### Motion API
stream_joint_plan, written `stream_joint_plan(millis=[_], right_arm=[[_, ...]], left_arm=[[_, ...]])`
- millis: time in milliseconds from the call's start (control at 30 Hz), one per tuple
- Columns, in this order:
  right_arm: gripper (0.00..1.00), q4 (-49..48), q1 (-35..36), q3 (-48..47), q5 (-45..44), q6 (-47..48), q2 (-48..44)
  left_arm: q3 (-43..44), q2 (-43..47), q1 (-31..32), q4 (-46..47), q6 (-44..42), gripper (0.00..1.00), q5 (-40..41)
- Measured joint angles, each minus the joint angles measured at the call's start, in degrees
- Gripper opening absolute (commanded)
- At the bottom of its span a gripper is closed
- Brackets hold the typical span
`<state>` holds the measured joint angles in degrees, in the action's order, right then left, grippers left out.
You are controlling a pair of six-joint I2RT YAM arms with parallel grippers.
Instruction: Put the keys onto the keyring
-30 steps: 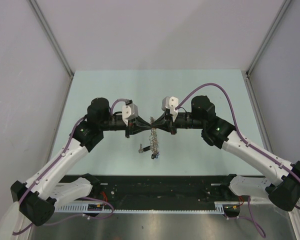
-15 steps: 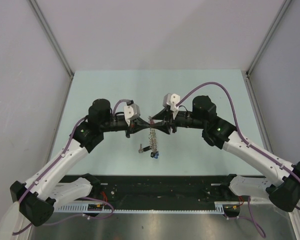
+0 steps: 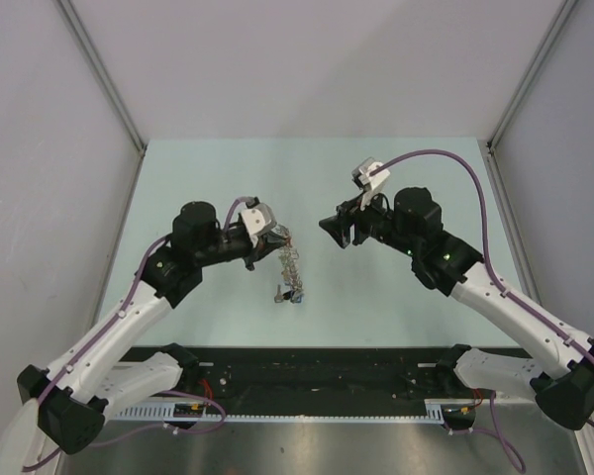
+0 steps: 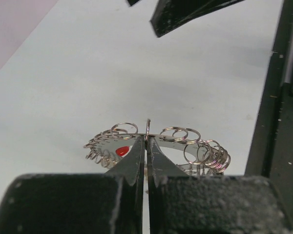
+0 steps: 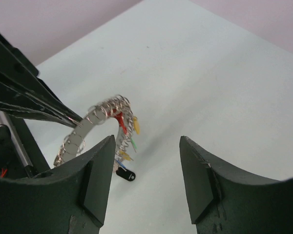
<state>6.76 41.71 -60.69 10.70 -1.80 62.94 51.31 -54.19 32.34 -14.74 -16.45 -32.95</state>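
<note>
Pale green table (image 3: 396, 168), grey walls. Keyring (image 3: 288, 261) pinched at its rim by left gripper (image 3: 274, 240) — jaws fully closed on the wire. Keys (image 3: 289, 293) strung round keyring, red, yellow and green heads hanging below it; black-headed one loose on the table. Right gripper (image 3: 329, 230) right of keyring, apart from it — jaws spread wide, grasping nothing.

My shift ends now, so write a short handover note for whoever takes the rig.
Left gripper: shut on the keyring, holding it upright over the table.
Right gripper: open, empty, apart from the ring.
Keys: coloured ones hang on the ring, a black one lies loose on the table.
Done: the coloured keys are on.
Left: the black key still has to go on the ring.
</note>
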Motion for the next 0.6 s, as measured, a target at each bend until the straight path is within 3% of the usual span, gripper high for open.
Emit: stream_joint_plan(millis=[200,600], right_arm=[[0.59,4.31,0.96,0.85,-7.8,-4.44,2.67],[0.55,6.49,10.54,1.97,-13.33,-12.04,21.84]], left_arm=[[-1.44,0.79,-1.9,0.46,1.86,0.01,9.49],[-4.39,4.15,-5.22,0.83,2.95,0.0,39.21]])
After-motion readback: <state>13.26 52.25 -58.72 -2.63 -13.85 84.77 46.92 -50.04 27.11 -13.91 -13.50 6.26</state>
